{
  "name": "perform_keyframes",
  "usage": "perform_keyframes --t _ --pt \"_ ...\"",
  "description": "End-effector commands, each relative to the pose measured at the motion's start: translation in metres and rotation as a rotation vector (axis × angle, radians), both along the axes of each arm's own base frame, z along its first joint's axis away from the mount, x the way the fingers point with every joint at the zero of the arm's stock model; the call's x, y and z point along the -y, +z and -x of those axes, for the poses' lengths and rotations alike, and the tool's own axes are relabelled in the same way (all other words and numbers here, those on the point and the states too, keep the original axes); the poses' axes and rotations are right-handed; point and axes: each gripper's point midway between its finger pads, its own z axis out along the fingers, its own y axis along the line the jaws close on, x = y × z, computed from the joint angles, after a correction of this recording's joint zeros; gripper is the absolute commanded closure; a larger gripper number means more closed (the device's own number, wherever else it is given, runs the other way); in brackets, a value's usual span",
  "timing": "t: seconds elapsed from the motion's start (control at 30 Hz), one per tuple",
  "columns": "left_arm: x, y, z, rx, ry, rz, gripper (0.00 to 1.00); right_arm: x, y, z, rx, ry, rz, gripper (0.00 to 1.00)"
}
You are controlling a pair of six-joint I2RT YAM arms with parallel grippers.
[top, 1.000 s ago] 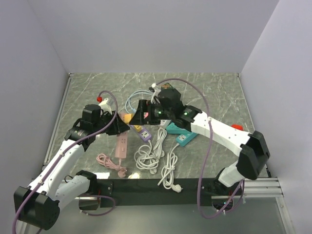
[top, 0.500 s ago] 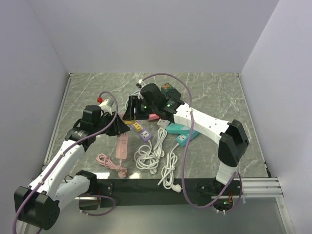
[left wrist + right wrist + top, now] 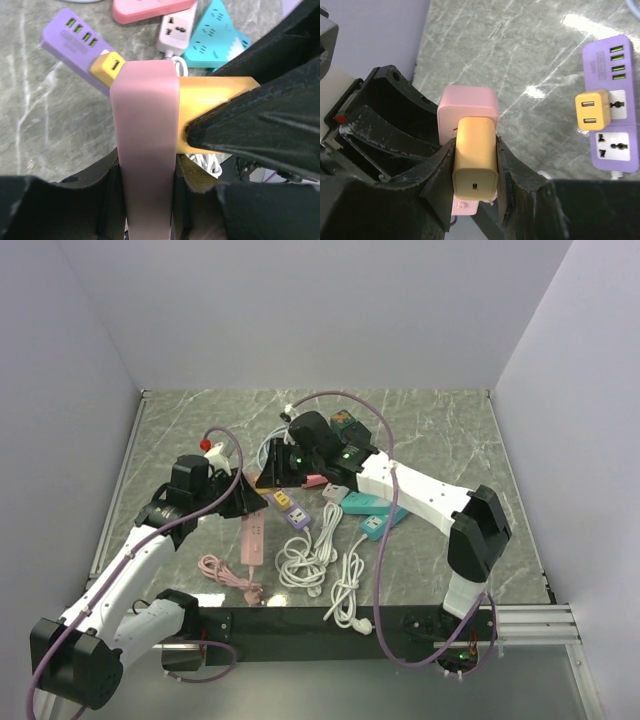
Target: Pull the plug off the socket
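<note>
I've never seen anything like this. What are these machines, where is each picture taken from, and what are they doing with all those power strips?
These are two robot arms bolted at the near edge of a marble-patterned table. The wide picture comes from a fixed camera above and behind them, so the left arm is on the left and the right arm is on the right. The two close-ups come from small cameras on each wrist, looking past that arm's own two-fingered hand. On the table lie a purple strip, teal strips and white cords. The left hand grips a pink strip. The right hand is clamped on the orange plug seated on it, apparently to pull it off.
</note>
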Motion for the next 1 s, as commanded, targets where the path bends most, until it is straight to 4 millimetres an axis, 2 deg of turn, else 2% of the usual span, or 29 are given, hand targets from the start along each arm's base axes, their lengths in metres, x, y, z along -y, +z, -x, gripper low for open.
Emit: perform_keyframes --t 0.0,0.03,0.07,0.1,0.13,0.17,0.23,0.27,0.33,0.37,0.4,0.43,0.47,0.5,0.53,0.57,0.6,0.63,0.7,0.73,0.8,0.83,0.93,0.97 --pt "-0.011 0.000 -0.019 0.059 0.072 -0.038 1.00 0.036 0.029 -0.008 0.029 -0.007 -0.078 1.00" --pt "-0.014 -0.005 -0.021 0.049 0.089 -0.047 1.00 0.045 0.037 0.000 0.011 0.036 -0.131 1.00" --pt "-0.017 -0.013 -0.021 0.035 0.101 -0.057 0.99 0.056 0.063 0.004 0.055 0.062 -0.211 1.00" --pt "-0.021 -0.016 -0.024 0.029 0.121 -0.062 1.00 0.067 0.050 0.012 0.006 0.093 -0.224 1.00" --pt "-0.023 -0.021 -0.027 0.019 0.132 -0.062 1.00 0.086 0.052 0.000 0.000 0.071 -0.244 1.00" --pt "-0.025 -0.025 -0.028 0.008 0.138 -0.068 1.00 0.098 0.054 0.010 -0.015 0.093 -0.249 1.00" --pt "-0.029 -0.034 -0.034 -0.019 0.157 -0.081 1.00 0.121 0.054 0.002 0.036 0.058 -0.223 1.00" --pt "-0.030 -0.033 -0.038 -0.015 0.163 -0.082 1.00 0.130 0.055 0.007 0.041 0.064 -0.218 1.00" --pt "-0.032 -0.030 -0.047 -0.008 0.171 -0.091 1.00 0.143 0.051 0.002 0.045 0.027 -0.180 1.00" --pt "-0.034 -0.029 -0.050 -0.006 0.177 -0.099 1.00 0.161 0.045 -0.003 0.025 -0.042 -0.130 1.00" --pt "-0.039 -0.028 -0.054 -0.004 0.196 -0.114 1.00 0.181 0.034 -0.022 0.050 -0.165 -0.044 1.00" --pt "-0.043 -0.029 -0.058 -0.010 0.202 -0.133 1.00 0.200 0.026 -0.032 0.050 -0.251 0.016 1.00" --pt "-0.046 -0.021 -0.064 -0.001 0.212 -0.143 1.00 0.232 0.011 -0.038 0.011 -0.368 0.116 1.00" --pt "-0.054 -0.020 -0.069 -0.002 0.234 -0.154 1.00 0.279 -0.004 -0.058 0.046 -0.580 0.294 1.00" --pt "-0.062 -0.014 -0.078 0.012 0.256 -0.175 1.00 0.307 -0.012 -0.062 0.035 -0.685 0.392 1.00" --pt "-0.068 -0.014 -0.080 0.004 0.274 -0.191 1.00 0.349 -0.028 -0.059 -0.040 -0.817 0.529 1.00" --pt "-0.082 -0.011 -0.086 0.008 0.312 -0.202 1.00 0.386 -0.033 -0.061 -0.021 -0.942 0.678 1.00" --pt "-0.092 -0.007 -0.093 0.016 0.340 -0.218 1.00 0.407 -0.048 -0.061 -0.055 -1.002 0.792 1.00" --pt "-0.118 -0.007 -0.101 -0.006 0.411 -0.228 1.00 0.443 -0.060 -0.051 -0.143 -1.092 0.931 1.00" --pt "-0.128 -0.006 -0.107 -0.021 0.440 -0.232 1.00 0.453 -0.075 -0.052 -0.191 -1.102 0.996 1.00" --pt "-0.151 -0.016 -0.113 -0.077 0.520 -0.259 1.00 0.463 -0.087 -0.053 -0.236 -1.137 1.023 1.00" --pt "-0.158 -0.012 -0.118 -0.078 0.553 -0.267 1.00 0.467 -0.097 -0.053 -0.259 -1.142 1.054 1.00" --pt "-0.186 -0.013 -0.124 -0.109 0.657 -0.307 1.00 0.479 -0.109 -0.051 -0.304 -1.195 1.125 1.00" --pt "-0.192 -0.014 -0.124 -0.124 0.681 -0.317 1.00 0.489 -0.115 -0.046 -0.333 -1.228 1.199 1.00"
